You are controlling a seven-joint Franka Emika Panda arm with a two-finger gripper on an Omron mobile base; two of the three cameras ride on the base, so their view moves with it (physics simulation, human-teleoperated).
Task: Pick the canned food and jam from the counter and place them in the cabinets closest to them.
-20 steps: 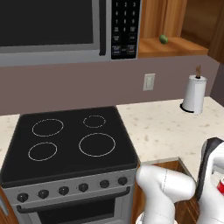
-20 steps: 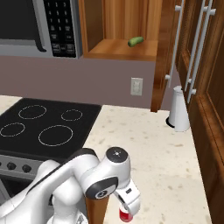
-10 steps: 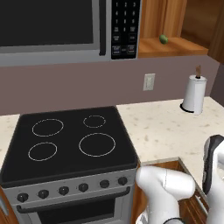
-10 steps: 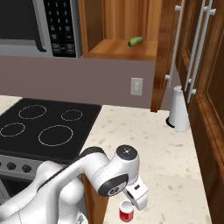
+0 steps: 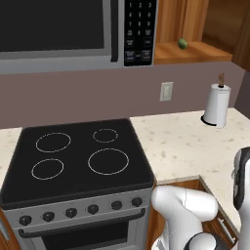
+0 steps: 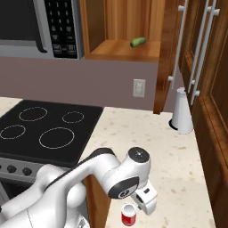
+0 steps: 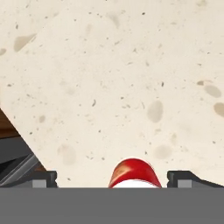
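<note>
canned food (image 7: 133, 173) | upright on counter (image 7: 131, 65), outside spread fingers (image 7: 43, 177) | paper towel roll (image 6: 181, 116) well apart

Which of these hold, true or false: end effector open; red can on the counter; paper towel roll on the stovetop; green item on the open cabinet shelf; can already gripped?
1. The end effector is open. True.
2. The red can stands on the counter. True.
3. The paper towel roll sits on the stovetop. False: it stands on the counter by the wall.
4. A green item lies on the open cabinet shelf. True.
5. The can is gripped. False: it sits outside spread fingertips, apart from both.
</note>
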